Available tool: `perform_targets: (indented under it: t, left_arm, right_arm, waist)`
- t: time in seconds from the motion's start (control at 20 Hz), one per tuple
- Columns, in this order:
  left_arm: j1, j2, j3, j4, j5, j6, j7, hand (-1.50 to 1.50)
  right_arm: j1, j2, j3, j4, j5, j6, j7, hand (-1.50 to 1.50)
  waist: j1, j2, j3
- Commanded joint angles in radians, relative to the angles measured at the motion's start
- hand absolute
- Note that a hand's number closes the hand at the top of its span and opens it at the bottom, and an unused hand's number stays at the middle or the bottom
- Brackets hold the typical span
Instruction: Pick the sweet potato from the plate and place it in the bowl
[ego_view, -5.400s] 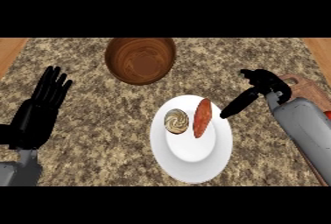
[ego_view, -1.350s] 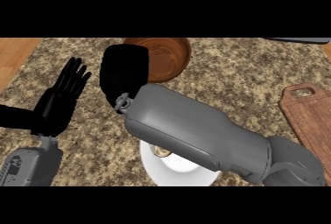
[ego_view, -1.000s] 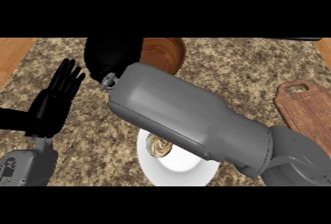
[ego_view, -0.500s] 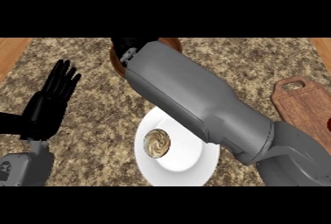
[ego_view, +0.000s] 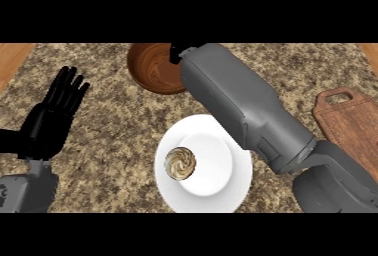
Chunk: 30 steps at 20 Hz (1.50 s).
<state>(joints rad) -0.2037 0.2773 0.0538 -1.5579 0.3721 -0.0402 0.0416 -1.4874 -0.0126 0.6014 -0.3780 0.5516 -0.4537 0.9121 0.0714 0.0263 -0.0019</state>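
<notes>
The wooden bowl (ego_view: 151, 70) sits at the back of the counter, its right side covered by my grey right forearm (ego_view: 244, 110). Only a small black part of my right hand (ego_view: 176, 53) shows past the wrist, over the bowl's far right rim. The sweet potato is not visible anywhere; it no longer lies on the white plate (ego_view: 214, 185), which holds only a swirled brown pastry (ego_view: 181, 162). My left hand (ego_view: 53, 117) rests open at the left edge, fingers up.
A wooden cutting board (ego_view: 351, 117) lies at the right edge of the speckled stone counter (ego_view: 111, 145). My right forearm crosses from the lower right corner over the plate's upper right rim.
My right forearm has swung rightward, uncovering the bowl's left part and most of the plate. The sweet potato seen on the plate earlier is gone from it. The left hand has stayed still.
</notes>
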Motion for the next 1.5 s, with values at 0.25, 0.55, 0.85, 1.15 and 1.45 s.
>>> perform_targets:
  t: [0.25, 0.55, 0.85, 1.15, 1.45]
  left_arm:
    - [-0.018, -0.039, -0.034, -0.011, -0.019, 0.014, -0.001, 0.00]
    - [-0.026, -0.024, -0.027, -0.017, -0.009, 0.000, 0.013, 0.00]
    - [-0.012, -0.016, -0.022, -0.007, -0.013, -0.015, 0.001, 0.00]
    - [0.007, -0.007, -0.007, -0.009, -0.009, -0.014, 0.005, 0.00]
    - [-0.032, -0.021, 0.016, -0.005, -0.026, 0.044, 0.020, 0.00]
  right_arm:
    - [0.037, 0.000, -0.115, 0.210, -0.081, 0.047, -0.128, 1.50]
    - [0.107, -0.018, -0.232, 0.208, -0.191, 0.059, -0.278, -1.50]
    - [0.122, -0.021, -0.324, 0.134, -0.254, -0.141, -0.459, -1.50]
    - [0.152, -0.052, -0.496, 0.014, -0.387, -0.344, -0.630, -1.50]
    - [0.239, -0.079, -0.573, 0.015, -0.428, -0.385, -0.780, -1.50]
  waist:
    - [0.024, 0.016, 0.000]
    - [0.044, 0.030, 0.003]
    - [0.039, 0.022, 0.003]
    - [0.018, 0.012, 0.005]
    - [-0.036, -0.010, 0.003]
